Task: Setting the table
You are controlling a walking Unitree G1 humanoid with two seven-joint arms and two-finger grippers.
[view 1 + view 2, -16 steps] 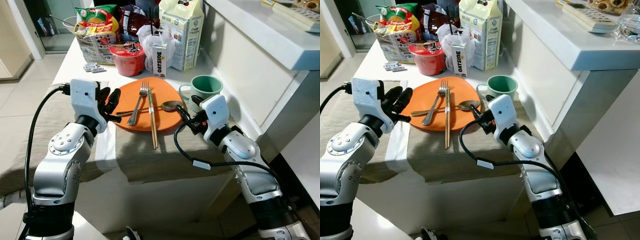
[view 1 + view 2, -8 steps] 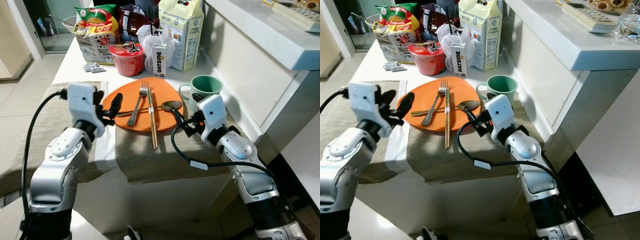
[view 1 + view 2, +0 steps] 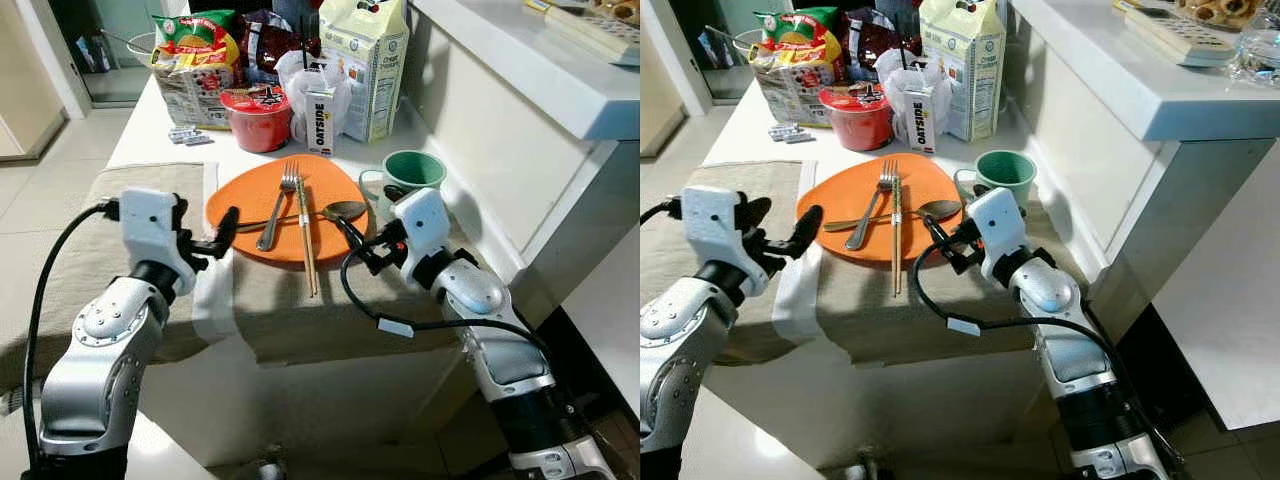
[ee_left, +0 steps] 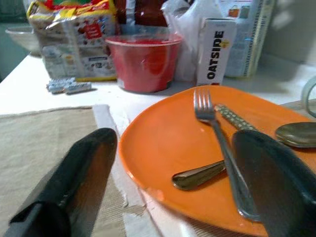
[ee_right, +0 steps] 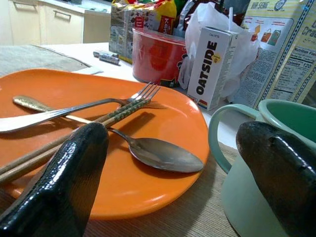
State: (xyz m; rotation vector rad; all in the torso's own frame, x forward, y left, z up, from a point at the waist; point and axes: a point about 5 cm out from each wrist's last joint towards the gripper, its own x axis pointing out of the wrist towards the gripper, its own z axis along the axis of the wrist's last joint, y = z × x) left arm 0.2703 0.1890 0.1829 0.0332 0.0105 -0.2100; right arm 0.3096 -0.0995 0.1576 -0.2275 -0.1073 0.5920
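Orange plate (image 3: 285, 205) sits on the tan placemat (image 3: 300, 300) at table centre, carrying fork (image 3: 277, 210), chopsticks (image 3: 304, 235) and spoon (image 3: 318, 214); nothing on it has shifted. Green mug (image 3: 408, 175) stands just beside it at 3 o'clock. Left gripper (image 3: 222, 232), fingers apart, has drawn back from the rim toward 8 o'clock. Right gripper (image 3: 362, 243), fingers spread, has edged in at 4 o'clock, nearest the spoon bowl. Judgement: the right arm is setting up the next pick; no utensil is placed yet.
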